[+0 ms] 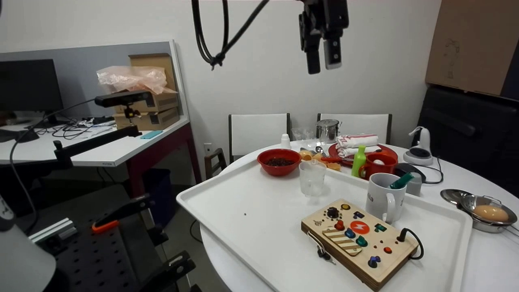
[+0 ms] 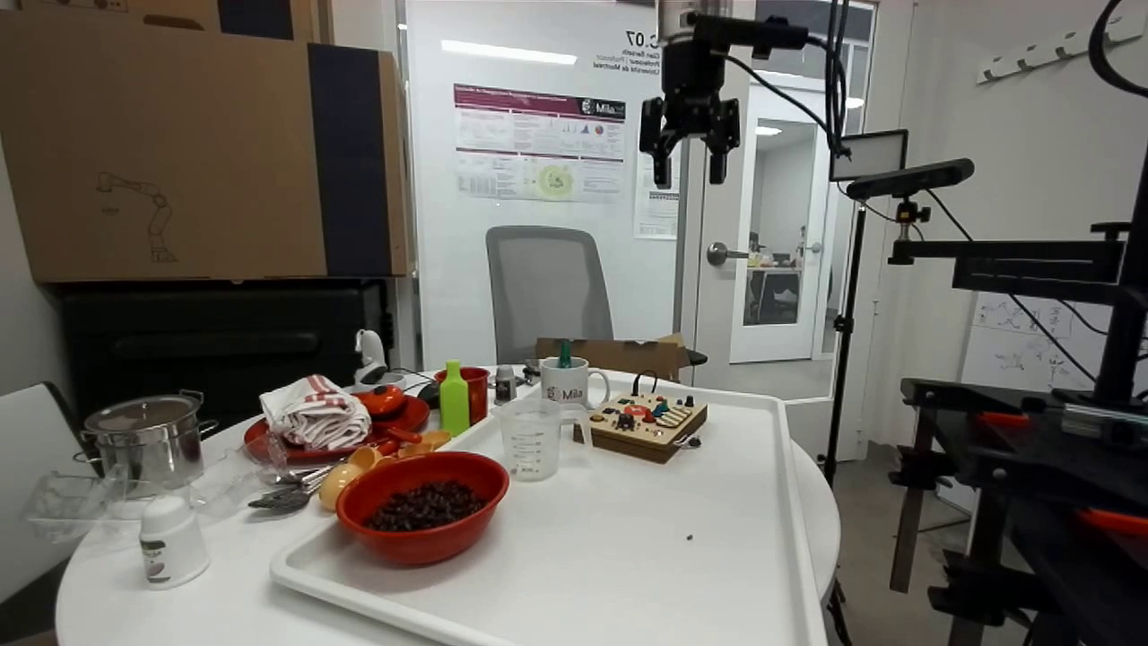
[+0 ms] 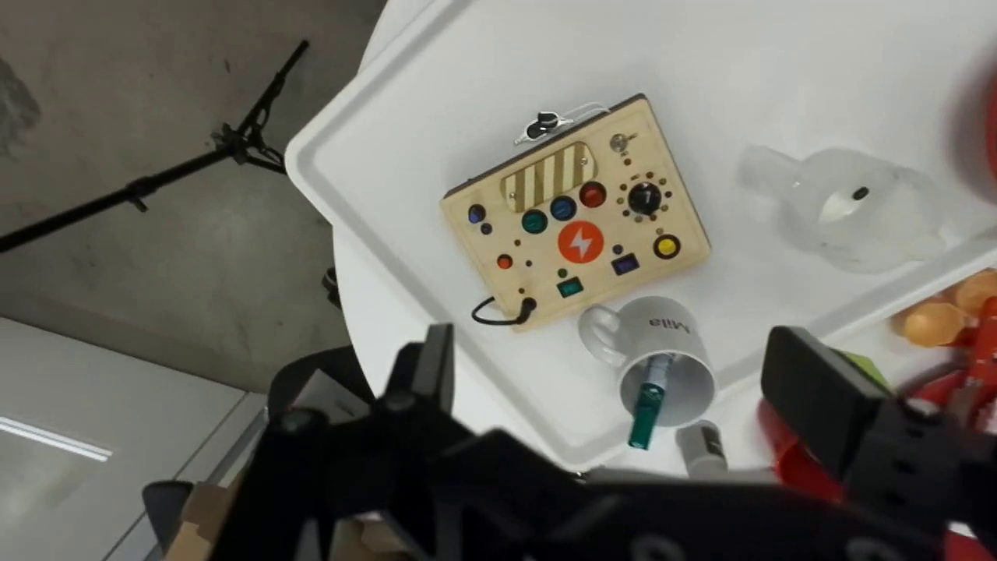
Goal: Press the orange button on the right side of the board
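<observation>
The board [image 1: 391,238] is a light-wood panel with colored buttons, lying flat on a white tray. It also shows in an exterior view [image 2: 646,437] and in the wrist view [image 3: 615,222]. The small orange button [image 1: 388,250] sits near the board's cable end; it also shows in the wrist view [image 3: 505,262]. A larger orange disc with a lightning mark [image 3: 580,242] is at the board's middle. My gripper [image 1: 323,67] is high above the table, pointing down, open and empty. It also shows in an exterior view [image 2: 691,175] and in the wrist view [image 3: 613,335].
A white mug [image 1: 379,198] with a green-capped marker stands against the board's back side. A clear measuring cup [image 1: 312,178] and a red bowl [image 1: 279,166] stand farther along the tray [image 1: 227,227]. A black cable [image 1: 419,243] loops from the board's end. A green bottle [image 2: 455,399] stands beyond the tray.
</observation>
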You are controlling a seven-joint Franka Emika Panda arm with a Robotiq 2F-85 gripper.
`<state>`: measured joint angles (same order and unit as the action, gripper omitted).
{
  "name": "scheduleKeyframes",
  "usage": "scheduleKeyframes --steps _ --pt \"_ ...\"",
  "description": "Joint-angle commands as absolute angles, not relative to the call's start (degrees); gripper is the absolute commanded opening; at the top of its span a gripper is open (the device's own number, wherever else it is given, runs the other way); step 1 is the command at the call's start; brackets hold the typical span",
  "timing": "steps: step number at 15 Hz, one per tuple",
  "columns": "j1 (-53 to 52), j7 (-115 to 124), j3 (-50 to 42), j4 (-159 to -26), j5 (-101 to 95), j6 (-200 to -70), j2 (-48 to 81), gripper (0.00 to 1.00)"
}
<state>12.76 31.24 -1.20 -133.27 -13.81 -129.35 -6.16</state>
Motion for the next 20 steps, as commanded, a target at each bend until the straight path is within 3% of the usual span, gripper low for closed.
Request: scheduleKeyframes --steps 1,5,11,20 --pt "11.88 25.06 -5.25 -127.88 -7.37 -127.48 2.72 1.00" --pt "11.63 25.19 -7.62 -124.01 -0.26 -124.40 9.72 1.00" --pt "10.49 25.87 -8.57 -125.01 -0.68 -124.95 9.63 1.00" --pt "11.99 13.48 -9.94 -126.68 2.44 -137.67 13.42 1.00"
